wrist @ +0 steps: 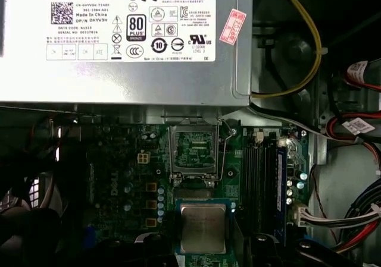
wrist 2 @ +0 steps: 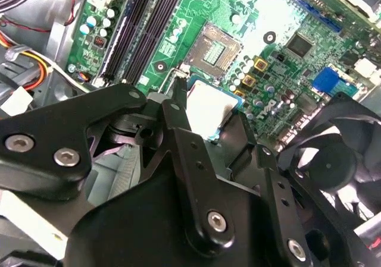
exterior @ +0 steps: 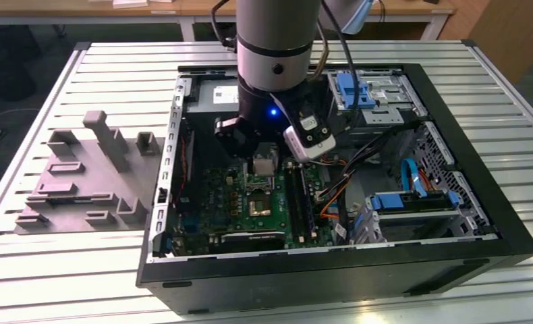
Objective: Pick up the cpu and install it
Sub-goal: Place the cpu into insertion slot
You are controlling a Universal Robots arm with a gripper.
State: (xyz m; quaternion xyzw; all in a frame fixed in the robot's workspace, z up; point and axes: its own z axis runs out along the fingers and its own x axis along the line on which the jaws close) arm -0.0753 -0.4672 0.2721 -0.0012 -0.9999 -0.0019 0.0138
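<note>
The cpu [wrist: 203,226] sat silvery side up in the end effector [exterior: 263,160], which was closed on its edges; it was near the centre of the exterior view, close to the open socket [wrist: 193,151]. Around them lay the motherboard [exterior: 244,209] inside the computer case [exterior: 339,270] on the bench [exterior: 59,270].

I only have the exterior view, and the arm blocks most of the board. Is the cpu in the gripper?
Observer: Yes. In the second wrist view the gripper is closed on the cpu.
Operator: Is the socket free?
Observer: Yes. In the first wrist view the socket is empty, with nothing seated in it.
Operator: Is the cpu in place?
Observer: No. In both wrist views the cpu shows apart from the socket, held above the board.
</note>
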